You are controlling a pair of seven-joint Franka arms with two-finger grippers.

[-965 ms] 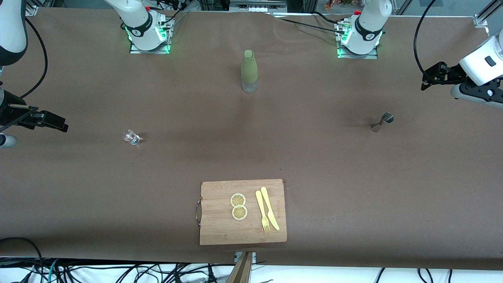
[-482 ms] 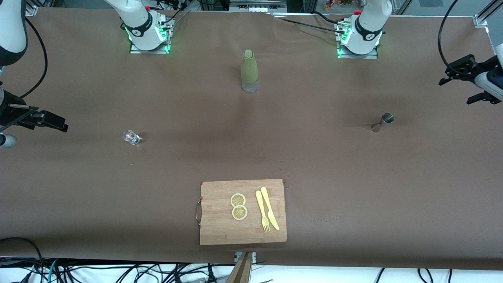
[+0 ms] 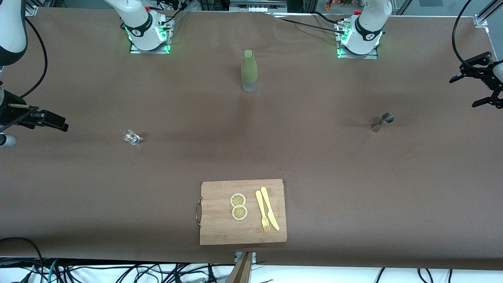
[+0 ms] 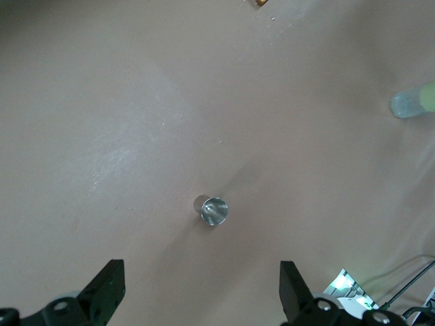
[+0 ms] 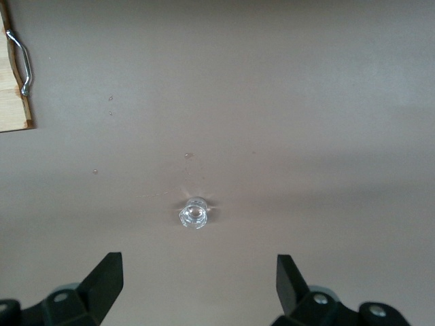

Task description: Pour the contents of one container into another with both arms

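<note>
A small metal jigger stands upright on the brown table toward the left arm's end. It also shows in the left wrist view as the jigger, with the open left gripper apart from it and holding nothing. In the front view the left gripper hangs over the table's end, past the jigger. A small clear glass stands toward the right arm's end. The open, empty right gripper is apart from the glass. In the front view the right gripper hangs over that end of the table.
A green bottle stands mid-table between the two arm bases. A wooden cutting board lies near the front edge with two lemon slices, a yellow fork and a knife. Cables hang below the table edge.
The left arm's wrist has swung outward toward its end of the table, and its gripper has turned. The right arm and the objects have not moved.
</note>
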